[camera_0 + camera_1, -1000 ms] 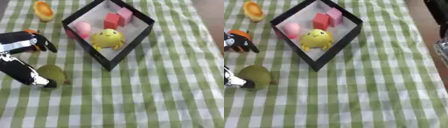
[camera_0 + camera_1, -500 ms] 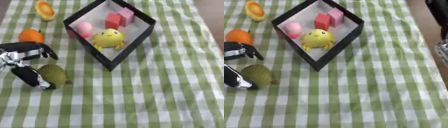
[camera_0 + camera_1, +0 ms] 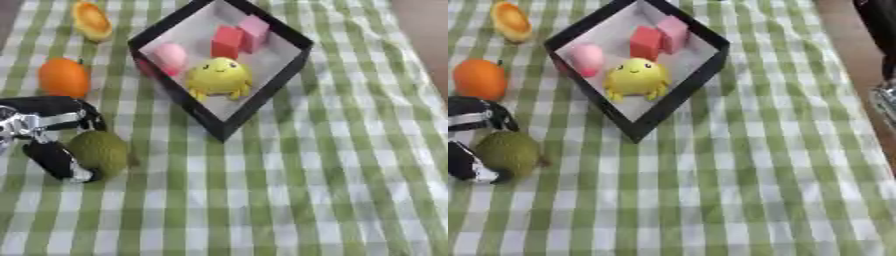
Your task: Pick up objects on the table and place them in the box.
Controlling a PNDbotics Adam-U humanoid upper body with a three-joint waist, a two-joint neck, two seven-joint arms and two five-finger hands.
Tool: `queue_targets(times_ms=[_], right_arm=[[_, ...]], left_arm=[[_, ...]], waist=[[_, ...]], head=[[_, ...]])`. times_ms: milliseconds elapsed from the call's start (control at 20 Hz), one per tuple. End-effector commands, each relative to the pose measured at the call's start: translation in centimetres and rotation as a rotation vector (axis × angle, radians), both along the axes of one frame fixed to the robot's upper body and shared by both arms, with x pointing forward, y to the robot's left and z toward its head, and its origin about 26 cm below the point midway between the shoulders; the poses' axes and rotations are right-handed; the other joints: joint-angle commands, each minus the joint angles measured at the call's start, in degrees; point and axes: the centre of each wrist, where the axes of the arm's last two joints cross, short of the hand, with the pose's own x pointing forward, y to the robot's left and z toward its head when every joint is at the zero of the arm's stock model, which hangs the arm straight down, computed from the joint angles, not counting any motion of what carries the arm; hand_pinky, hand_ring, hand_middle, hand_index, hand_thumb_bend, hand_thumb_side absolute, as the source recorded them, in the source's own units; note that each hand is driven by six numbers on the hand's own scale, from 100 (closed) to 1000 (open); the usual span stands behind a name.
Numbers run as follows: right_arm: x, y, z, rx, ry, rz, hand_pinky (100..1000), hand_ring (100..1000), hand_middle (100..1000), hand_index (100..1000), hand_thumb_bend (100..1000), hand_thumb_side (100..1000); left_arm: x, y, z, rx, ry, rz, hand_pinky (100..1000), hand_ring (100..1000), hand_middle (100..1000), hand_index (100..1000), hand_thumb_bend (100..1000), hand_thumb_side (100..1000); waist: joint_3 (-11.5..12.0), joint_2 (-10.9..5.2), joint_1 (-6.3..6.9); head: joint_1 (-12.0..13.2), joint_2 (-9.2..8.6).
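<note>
Nearest the robot, its left hand is closing on a green, bumpy fruit that sits on the checked counter. One black digit lies low along the fruit's near-left side and the others arch over its far side, so the fingers are curled round it from two sides. I cannot tell whether the fruit has left the cloth; it looks to be resting there. My guess is that this is the grasping step for this fruit, with the lift not yet begun.

Just beyond the fingers, on the far side, an orange fruit stands close by. Further off and to the right of the fingers is the black box, turned corner-on. Inside it are a yellow round toy with a face, a pink egg-like piece, a red block and a pink block. Furthest, beyond the orange fruit, lies an orange-yellow tart-like thing.

The next move would call for raising the fruit clear of the cloth, carrying it right and away over the box's near wall, then letting go above the open space near the yellow toy.

The left eye view shows more of the hand's silver wrist. The right eye view alone shows a dark arm part at the far right edge; its hand is not visible.
</note>
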Motion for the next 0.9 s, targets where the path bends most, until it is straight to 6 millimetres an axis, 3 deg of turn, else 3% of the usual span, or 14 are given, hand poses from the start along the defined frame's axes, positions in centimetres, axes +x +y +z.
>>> queue_targets(times_ms=[50, 200, 300, 550, 900], right_arm=[[-0.2, 0.1, 0.9, -0.02, -0.025, 0.008, 812, 779, 773, 816, 100, 594], [-0.2, 0.1, 0.8, -0.019, -0.022, 0.004, 812, 780, 772, 816, 100, 596], [-0.2, 0.1, 0.8, -0.019, -0.023, 0.001, 812, 779, 771, 816, 100, 596], [-0.3, -0.1, 0.9, -0.023, -0.028, 0.0, 813, 779, 771, 816, 100, 593], [-0.3, -0.1, 1.4, -0.029, -0.025, 0.013, 814, 782, 774, 817, 100, 586]], left_arm=[[-0.4, 0.3, 1.7, 0.001, -0.063, -0.002, 772, 765, 721, 734, 271, 313], [-1.5, -0.2, 3.0, -0.034, -0.125, -0.037, 751, 745, 687, 699, 134, 307], [-2.8, -0.5, 4.4, -0.06, -0.183, -0.069, 738, 727, 657, 671, 111, 265], [-6.3, -1.1, 8.8, -0.071, -0.356, -0.156, 741, 715, 633, 650, 127, 216], [-7.4, -2.6, 13.0, -0.134, -0.511, -0.253, 741, 706, 621, 636, 138, 222]], waist=[[-0.04, -0.87, -0.26], [-0.09, -0.85, -0.27], [-0.08, -0.86, -0.22], [-0.06, -1.05, 0.03], [-0.15, -1.56, 0.59]], head=[[0.0, -0.1], [-0.12, -0.1], [-0.21, -0.1], [-0.54, -0.1], [-1.56, -0.1]])
